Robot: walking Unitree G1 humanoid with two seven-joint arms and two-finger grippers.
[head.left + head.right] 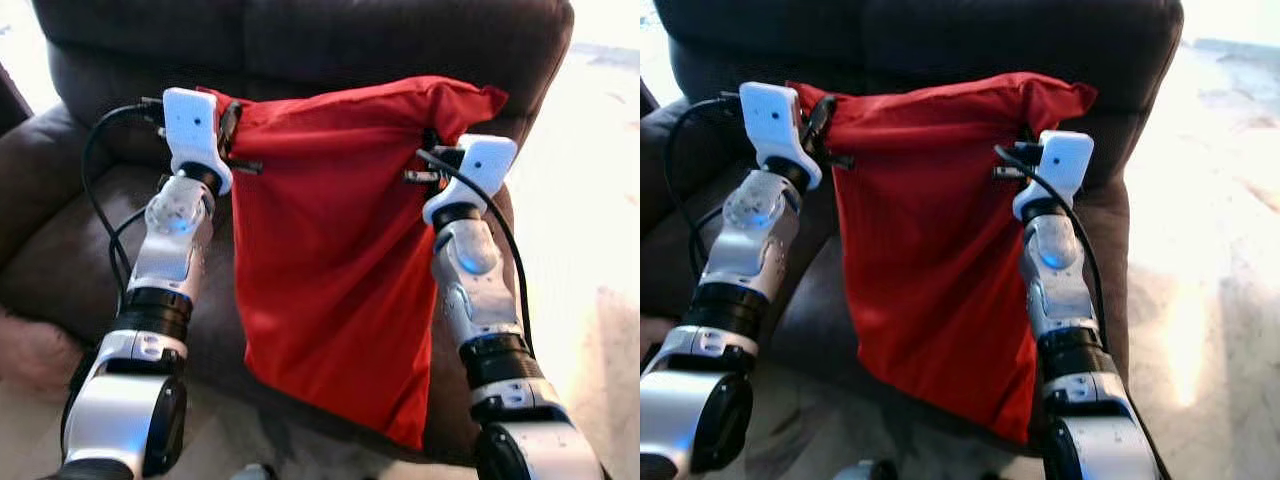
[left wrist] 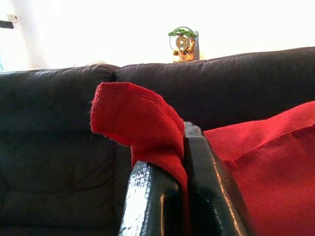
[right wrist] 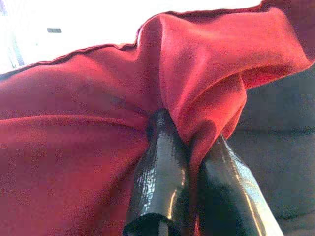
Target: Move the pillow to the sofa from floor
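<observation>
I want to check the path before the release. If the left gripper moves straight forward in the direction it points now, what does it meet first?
Probably the sofa backrest. The left gripper, shut on a corner of the red pillow, points at that dark cushion; how far off it is cannot be judged.

No text, label, brand, number or sign can be read anywhere, neither on the limp red fabric pillow (image 1: 330, 260) nor on the dark brown upholstered sofa (image 1: 300, 40)

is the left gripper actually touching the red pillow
Touching. The left wrist view shows the left gripper pinching a corner of the red pillow between its black fingers.
</observation>
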